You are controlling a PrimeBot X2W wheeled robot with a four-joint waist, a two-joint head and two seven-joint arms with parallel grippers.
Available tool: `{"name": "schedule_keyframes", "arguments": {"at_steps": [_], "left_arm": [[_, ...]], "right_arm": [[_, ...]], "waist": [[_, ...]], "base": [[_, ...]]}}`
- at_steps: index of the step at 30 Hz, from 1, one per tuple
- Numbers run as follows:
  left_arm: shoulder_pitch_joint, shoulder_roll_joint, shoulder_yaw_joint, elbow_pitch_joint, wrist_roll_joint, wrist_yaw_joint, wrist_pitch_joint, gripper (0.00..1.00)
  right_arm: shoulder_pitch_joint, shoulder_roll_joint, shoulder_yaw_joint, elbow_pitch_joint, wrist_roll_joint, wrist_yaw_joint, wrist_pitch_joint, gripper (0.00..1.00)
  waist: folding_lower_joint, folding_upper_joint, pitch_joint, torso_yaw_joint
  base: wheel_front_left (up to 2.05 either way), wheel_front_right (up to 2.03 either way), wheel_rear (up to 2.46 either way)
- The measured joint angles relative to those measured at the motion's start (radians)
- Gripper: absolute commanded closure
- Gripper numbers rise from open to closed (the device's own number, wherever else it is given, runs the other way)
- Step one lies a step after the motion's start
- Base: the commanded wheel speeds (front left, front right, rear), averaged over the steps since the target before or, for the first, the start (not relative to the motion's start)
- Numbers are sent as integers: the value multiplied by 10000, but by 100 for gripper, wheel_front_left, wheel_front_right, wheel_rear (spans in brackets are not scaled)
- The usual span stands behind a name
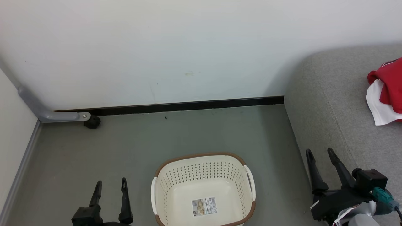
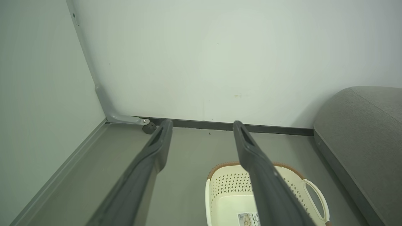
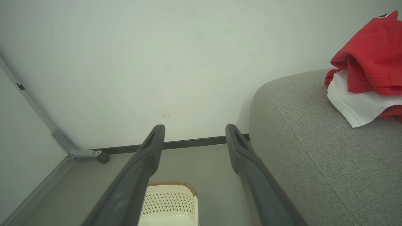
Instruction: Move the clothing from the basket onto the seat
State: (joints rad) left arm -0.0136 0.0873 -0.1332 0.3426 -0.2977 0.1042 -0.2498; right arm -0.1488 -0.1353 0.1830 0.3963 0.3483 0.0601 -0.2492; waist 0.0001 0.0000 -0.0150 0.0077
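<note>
The cream perforated basket (image 1: 204, 188) stands on the grey floor with nothing in it but a paper label (image 1: 204, 206) on its bottom. Red clothing (image 1: 388, 89) with a white lining lies bunched on the grey seat (image 1: 333, 103) at the right edge. My left gripper (image 1: 110, 185) is open to the left of the basket, holding nothing. My right gripper (image 1: 321, 153) is open over the seat's front edge, well short of the clothing. The left wrist view has the basket (image 2: 229, 191) below the open left gripper (image 2: 202, 125). In the right wrist view the clothing (image 3: 367, 72) lies up right of the open right gripper (image 3: 194, 128).
A white wall with a dark skirting (image 1: 188, 106) closes the far side. A grey bracket with a black caster (image 1: 92, 121) sits at the left corner, next to a side panel (image 1: 12, 125). Bare floor (image 1: 157, 138) lies between basket and wall.
</note>
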Motion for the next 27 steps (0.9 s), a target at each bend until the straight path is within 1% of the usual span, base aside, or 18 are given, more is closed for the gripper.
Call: {"name": "schedule_keyframes", "arguments": {"at_steps": [5,6,12,17,23,26,27], "left_arm": [[0,-40,-13,-27,61,-140,2,0],[6,-40,-38,13,59,-207,6,100],[375,-150,-98,600,38,-226,21,100],[423,-174,13,650,-290,-270,196,100],[413,-180,174,663,-1139,-435,428,100],[396,-186,234,662,-1551,-447,550,100],[392,-188,257,660,-1668,-516,593,100]], "right_arm": [[8,0,-48,-17,-15,2,0,0],[20,8,-42,21,-42,4,12,100],[607,199,31,648,-40,4,31,100],[670,224,-119,690,345,15,205,100],[666,257,-328,671,1141,19,456,100],[662,274,-424,646,1536,29,558,100],[662,286,-458,637,1659,29,579,100]], "waist": [[0,0,-12,10],[0,0,-13,13],[-1,0,-13,11],[0,0,-8,6],[0,0,-2,0],[0,-1,2,-3],[0,0,3,-4]], "base": [[0,0,0],[0,0,0],[0,0,0],[0,0,0],[0,0,0],[0,0,0],[0,0,0]]}}
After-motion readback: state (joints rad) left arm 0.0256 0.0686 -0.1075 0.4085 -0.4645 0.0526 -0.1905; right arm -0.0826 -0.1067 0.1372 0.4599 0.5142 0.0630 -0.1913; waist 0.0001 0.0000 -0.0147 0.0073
